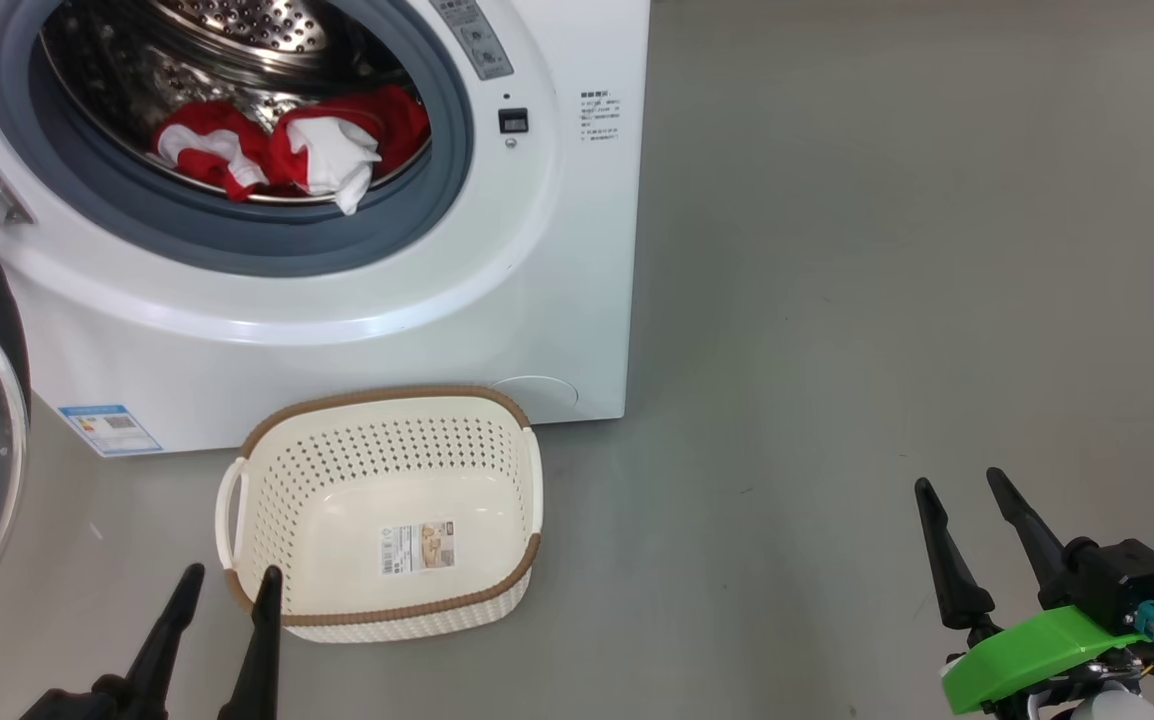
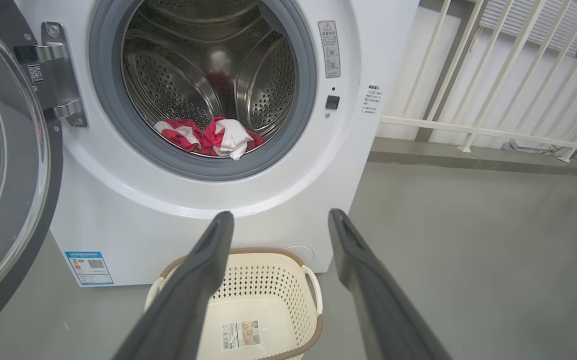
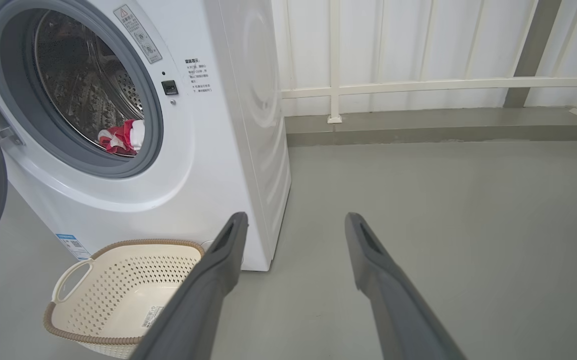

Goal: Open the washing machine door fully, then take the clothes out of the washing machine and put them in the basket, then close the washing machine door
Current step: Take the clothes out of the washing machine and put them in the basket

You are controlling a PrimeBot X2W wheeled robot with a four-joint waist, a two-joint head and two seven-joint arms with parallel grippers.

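Clothes [image 1: 287, 150]: one red-and-white heap, garment count not clear. It lies at the front bottom of the drum inside the washing machine [image 1: 357, 330], with a white flap drooping toward the grey gasket.

Washing machine door [image 2: 3, 175]: one, swung wide open on the hinge at the machine's left side, glass bowl facing out.

Basket [image 1: 387, 395]: one, upright on the grey floor [image 1: 887, 250], just in front of the machine's base and below the opening. A paper label shows on its bottom.

Claws: two, both low and out in front of the machine, fingers pointing toward it.

Left claw [image 1: 232, 572]: at the basket's near left corner, on the side away from the machine. Fingers apart, gripping nothing.

Right claw [image 1: 961, 482]: well off past the machine's right edge, over bare floor. Fingers spread wide, holding nothing, touching nothing.
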